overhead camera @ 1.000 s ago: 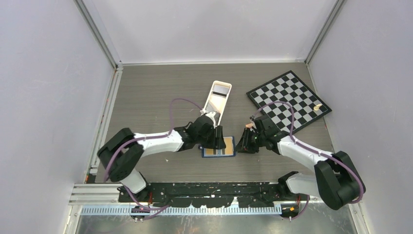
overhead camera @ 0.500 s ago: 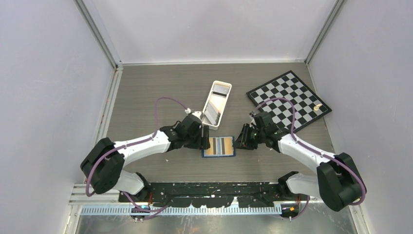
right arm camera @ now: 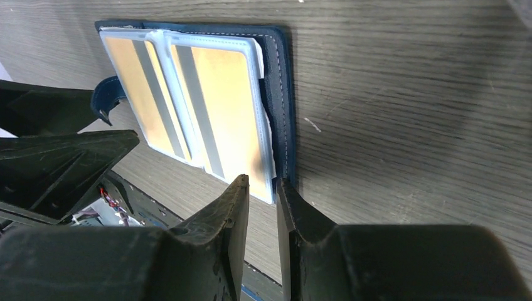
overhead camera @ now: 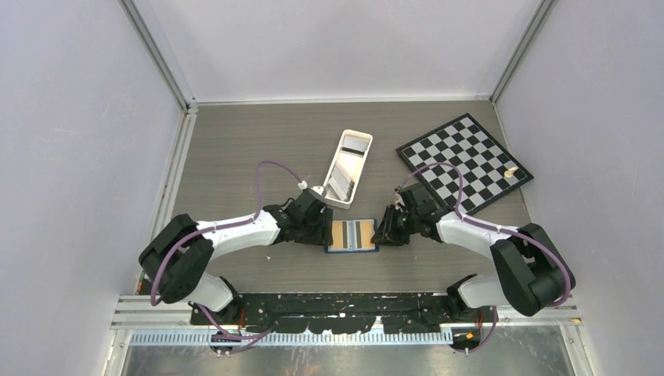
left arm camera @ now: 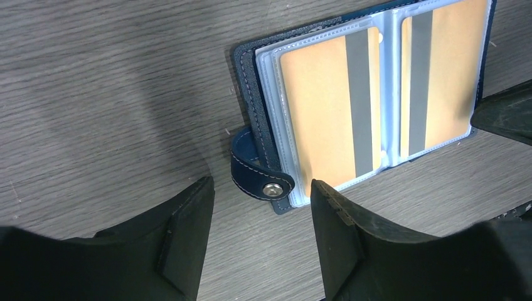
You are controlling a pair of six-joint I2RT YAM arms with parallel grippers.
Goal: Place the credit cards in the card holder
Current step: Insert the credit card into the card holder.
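The navy card holder (overhead camera: 351, 235) lies open on the table, and each of its two clear pockets shows a tan credit card (left arm camera: 320, 113) with a grey stripe. Its snap strap (left arm camera: 262, 182) sticks out at the left edge. My left gripper (overhead camera: 321, 227) hovers open just left of the holder (left arm camera: 246, 69), with the strap ahead of its empty jaws (left arm camera: 260, 216). My right gripper (overhead camera: 387, 229) sits at the holder's right edge (right arm camera: 279, 94). Its jaws (right arm camera: 262, 188) stand a narrow gap apart, one tip over the card page and one over the navy cover. More credit cards (overhead camera: 356, 144) lie in the white tray.
The long white tray (overhead camera: 339, 202) stands just behind the holder, close to my left wrist. A chessboard (overhead camera: 462, 157) lies at the back right with a small pale piece (overhead camera: 510, 171) on it. The enclosure walls stand on both sides.
My left gripper has pulled back to the left off the holder's left page, so both pages now show. The right gripper has stayed at the holder's right edge.
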